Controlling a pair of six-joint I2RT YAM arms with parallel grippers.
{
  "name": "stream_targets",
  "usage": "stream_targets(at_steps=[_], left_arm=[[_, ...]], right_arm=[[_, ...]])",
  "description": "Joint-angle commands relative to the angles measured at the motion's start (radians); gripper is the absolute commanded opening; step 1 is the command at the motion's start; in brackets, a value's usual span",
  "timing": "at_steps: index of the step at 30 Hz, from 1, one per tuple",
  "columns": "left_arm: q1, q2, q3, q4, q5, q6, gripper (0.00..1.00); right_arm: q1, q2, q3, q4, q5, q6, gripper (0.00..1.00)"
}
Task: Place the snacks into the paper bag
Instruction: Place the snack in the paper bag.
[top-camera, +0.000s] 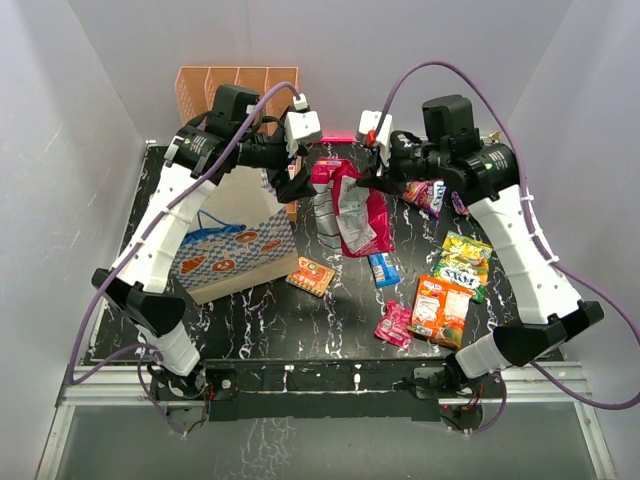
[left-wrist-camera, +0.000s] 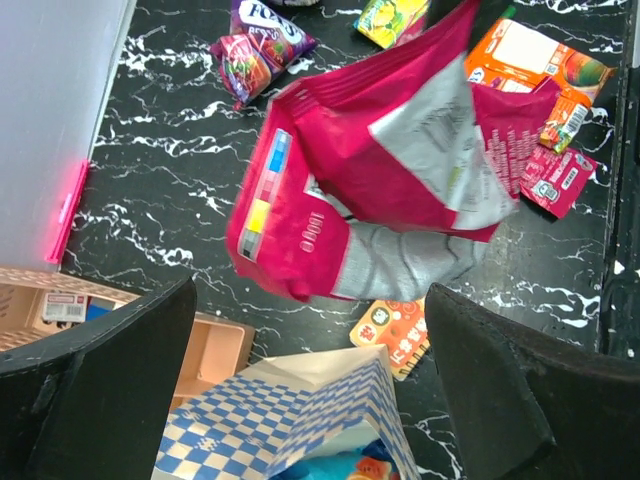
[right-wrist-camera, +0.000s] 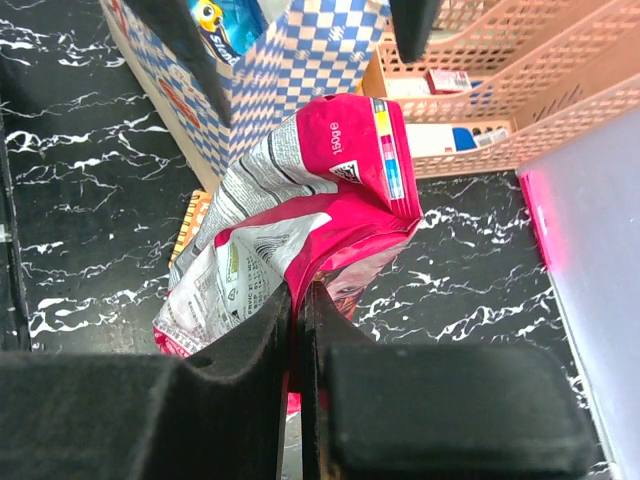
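My right gripper (top-camera: 362, 183) (right-wrist-camera: 298, 295) is shut on a magenta-silver snack packet (top-camera: 352, 212) (right-wrist-camera: 300, 200) and holds it above the table, just right of the paper bag (top-camera: 235, 250) (right-wrist-camera: 300, 60). The packet also shows in the left wrist view (left-wrist-camera: 380, 170). My left gripper (top-camera: 290, 180) (left-wrist-camera: 312, 300) is open wide at the bag's upper right corner, its fingers pointing towards the magenta-silver packet. A blue packet (right-wrist-camera: 225, 20) lies inside the bag. On the table lie a small orange packet (top-camera: 310, 275), a blue one (top-camera: 382, 268), a green-yellow one (top-camera: 462, 258), a larger orange one (top-camera: 440, 308), a pink one (top-camera: 394, 324) and a purple one (top-camera: 428, 195).
A peach perforated file rack (top-camera: 225, 85) (right-wrist-camera: 500, 90) stands at the back behind the bag, with small items in it. Grey walls close in the black marbled table (top-camera: 260, 320) on three sides.
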Motion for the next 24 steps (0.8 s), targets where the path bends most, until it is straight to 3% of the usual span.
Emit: stream_targets(at_steps=[1, 8, 15, 20, 24], left_arm=[[0.003, -0.009, 0.070, 0.048, 0.104, 0.021, 0.97], [0.003, 0.007, 0.022, 0.092, 0.293, -0.053, 0.98], [0.003, 0.013, -0.078, 0.152, 0.350, -0.110, 0.96], [0.003, 0.030, -0.096, 0.135, 0.373, -0.102, 0.86], [0.002, 0.025, -0.126, 0.146, 0.403, -0.084, 0.68]], right_arm=[[0.003, -0.051, 0.088, -0.028, -0.072, -0.059, 0.08], [0.004, -0.077, 0.074, -0.038, -0.135, -0.057, 0.08], [0.003, -0.088, 0.070, -0.042, -0.179, -0.053, 0.08], [0.003, -0.099, 0.052, -0.041, -0.183, -0.052, 0.08], [0.002, -0.109, 0.014, -0.026, -0.167, -0.051, 0.08]])
